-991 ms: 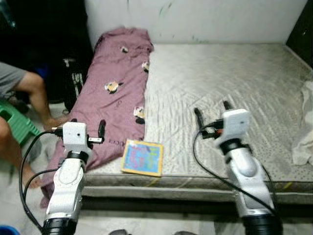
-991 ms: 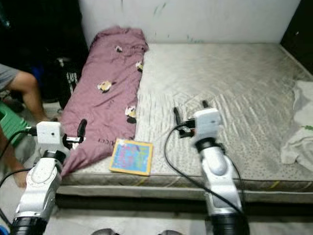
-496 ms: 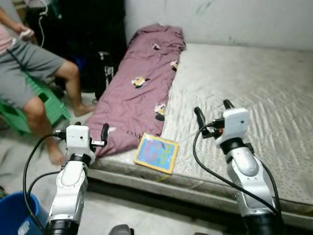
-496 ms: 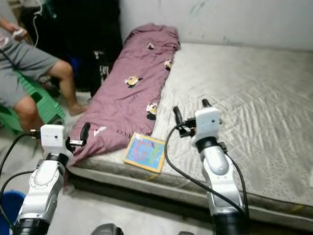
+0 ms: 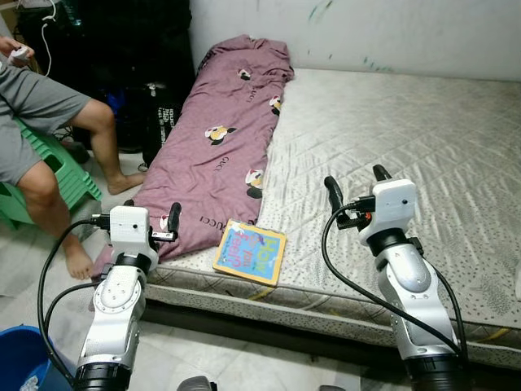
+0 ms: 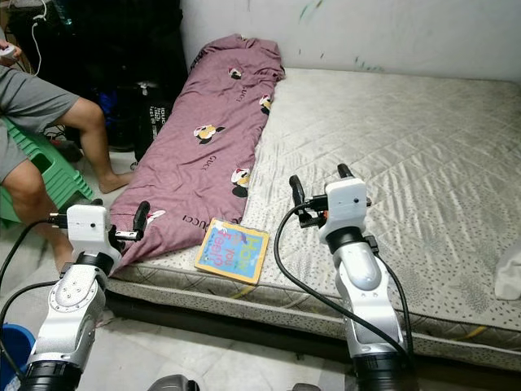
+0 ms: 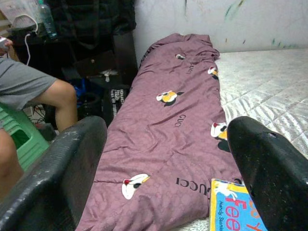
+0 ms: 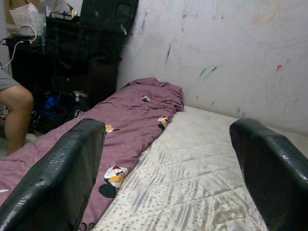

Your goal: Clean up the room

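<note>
A humanoid robot stands at the foot of a low bed, both arms raised before it and both grippers empty with fingers spread wide. The left gripper hovers over the bed's near corner, above the hanging edge of a mauve printed blanket; the right gripper hangs over the bare quilted mattress.

The likeliest first pickup, a colourful children's book, lies flat on the mattress at its near edge, touching the blanket's hem. It sits between the two grippers, below and ahead of both, just to the inside of the left gripper and farther across from the right one. The left arm looks the nearer. The book's long axis runs roughly away from the robot, slightly slanted toward the wall, so a pinch across its short side at the bed edge seems the natural approach.

The blanket stretches lengthwise from the near corner up to the wall, ahead of the left gripper. A person sits on a green stool outside the left arm, and a blue bucket stands on the floor below that arm.

Compared with a second ago, the whole view has swung leftward as the robot turned: the person has come into fuller view, while the grippers hold the same wide, raised pose.
</note>
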Robot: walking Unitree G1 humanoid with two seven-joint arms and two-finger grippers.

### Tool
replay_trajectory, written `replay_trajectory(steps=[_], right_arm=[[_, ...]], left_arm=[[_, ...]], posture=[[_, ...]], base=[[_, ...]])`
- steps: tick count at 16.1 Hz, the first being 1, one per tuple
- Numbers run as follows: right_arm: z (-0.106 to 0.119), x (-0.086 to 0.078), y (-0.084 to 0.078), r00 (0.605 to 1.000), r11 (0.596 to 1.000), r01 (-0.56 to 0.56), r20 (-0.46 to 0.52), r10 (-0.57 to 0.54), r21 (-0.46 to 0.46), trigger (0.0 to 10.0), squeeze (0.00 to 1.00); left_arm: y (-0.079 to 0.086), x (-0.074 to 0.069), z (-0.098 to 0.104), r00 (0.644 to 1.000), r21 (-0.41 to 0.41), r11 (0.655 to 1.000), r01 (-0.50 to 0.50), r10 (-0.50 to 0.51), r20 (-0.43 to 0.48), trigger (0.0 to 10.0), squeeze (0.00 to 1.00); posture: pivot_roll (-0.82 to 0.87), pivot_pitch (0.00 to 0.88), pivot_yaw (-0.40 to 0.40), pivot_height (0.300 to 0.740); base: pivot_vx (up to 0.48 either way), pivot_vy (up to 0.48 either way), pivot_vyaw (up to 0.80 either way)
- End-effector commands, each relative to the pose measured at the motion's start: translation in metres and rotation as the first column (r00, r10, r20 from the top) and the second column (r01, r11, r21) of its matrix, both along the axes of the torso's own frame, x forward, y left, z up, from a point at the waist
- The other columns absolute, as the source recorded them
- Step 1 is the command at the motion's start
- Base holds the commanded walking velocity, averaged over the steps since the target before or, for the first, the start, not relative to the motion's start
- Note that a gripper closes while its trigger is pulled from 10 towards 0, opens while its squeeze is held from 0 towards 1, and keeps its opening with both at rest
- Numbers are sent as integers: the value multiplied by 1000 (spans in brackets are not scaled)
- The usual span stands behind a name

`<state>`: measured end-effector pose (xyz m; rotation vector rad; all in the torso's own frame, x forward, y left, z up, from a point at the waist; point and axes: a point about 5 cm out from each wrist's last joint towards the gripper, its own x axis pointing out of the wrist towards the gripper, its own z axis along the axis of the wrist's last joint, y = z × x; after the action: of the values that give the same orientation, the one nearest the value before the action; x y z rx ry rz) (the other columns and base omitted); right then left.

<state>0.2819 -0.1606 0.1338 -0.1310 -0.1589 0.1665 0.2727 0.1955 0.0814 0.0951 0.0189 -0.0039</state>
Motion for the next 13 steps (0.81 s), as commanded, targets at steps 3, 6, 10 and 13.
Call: replay_trajectory(steps=[3, 6, 10, 13], right_arm=[[3, 3, -3, 1000, 1000, 19, -3, -18, 16, 10000, 0], [2, 2, -4, 1000, 999, 27, -6, -27, 19, 10000, 0], [-2, -5, -7, 998, 998, 55, -17, -54, 25, 10000, 0], [-2, -4, -7, 998, 998, 59, -19, -59, 25, 10000, 0]], left_arm=[[-1, 3, 5, 1000, 5, 1000, 21, -21, 18, 10000, 0], [-1, 3, 5, 1000, 4, 1000, 19, -19, 21, 10000, 0], [-1, 3, 5, 1000, 3, 1000, 25, -25, 18, 10000, 0], [-2, 4, 5, 999, 3, 1000, 31, -31, 16, 10000, 0]], posture=[[-89, 0, 31, 740], [-91, 0, 32, 740], [-97, 0, 40, 740], [-100, 0, 42, 740]], base=[[0, 0, 0], [0, -262, -373], [0, -283, 0], [0, -287, 0]])
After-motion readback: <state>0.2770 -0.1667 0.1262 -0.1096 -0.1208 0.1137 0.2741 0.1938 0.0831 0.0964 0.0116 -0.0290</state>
